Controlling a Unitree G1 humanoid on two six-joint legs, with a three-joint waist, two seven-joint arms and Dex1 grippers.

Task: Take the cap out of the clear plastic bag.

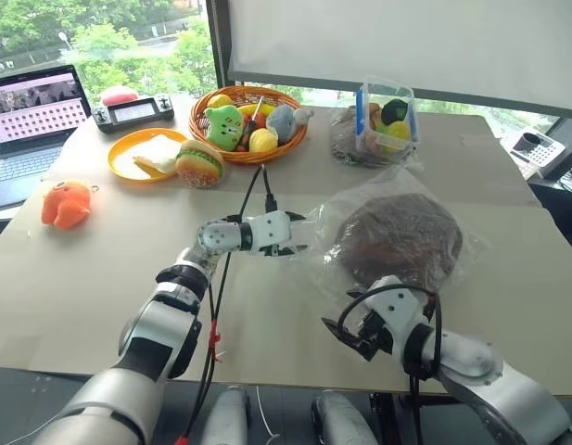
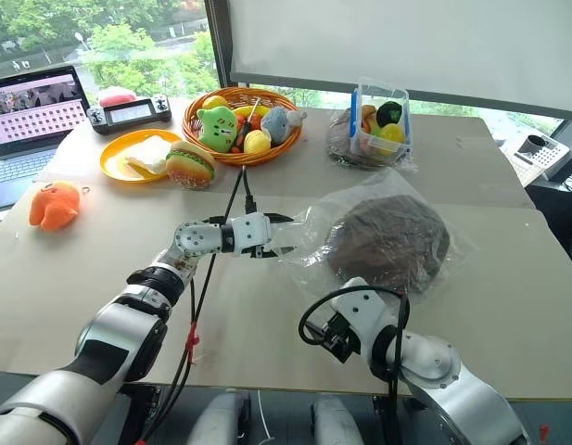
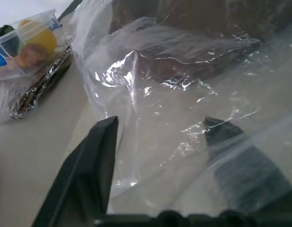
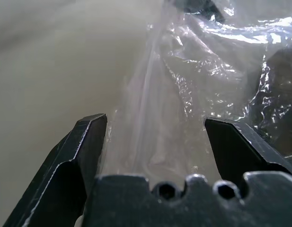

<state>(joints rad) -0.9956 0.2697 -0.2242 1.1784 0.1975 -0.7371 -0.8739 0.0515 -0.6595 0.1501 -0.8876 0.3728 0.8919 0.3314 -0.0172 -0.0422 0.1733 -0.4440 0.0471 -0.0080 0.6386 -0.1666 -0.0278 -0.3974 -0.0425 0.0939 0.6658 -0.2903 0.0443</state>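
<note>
Cap [image 2: 389, 236] inside clear plastic bag [image 2: 309, 243], right of table [image 2: 82, 269] centre, toward near edge. Left gripper [image 3: 157, 137] spread, film between fingers, one finger under film. Right gripper [image 4: 155, 127] spread at bag's near edge, holding nothing.

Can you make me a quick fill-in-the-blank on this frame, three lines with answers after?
1. The cap lies inside the clear plastic ____.
2. The toy burger sits next to the ____ plate.
3. The left gripper has bag film between its fingers, and the right gripper stands ____.

Missing words: bag; orange; open
</note>
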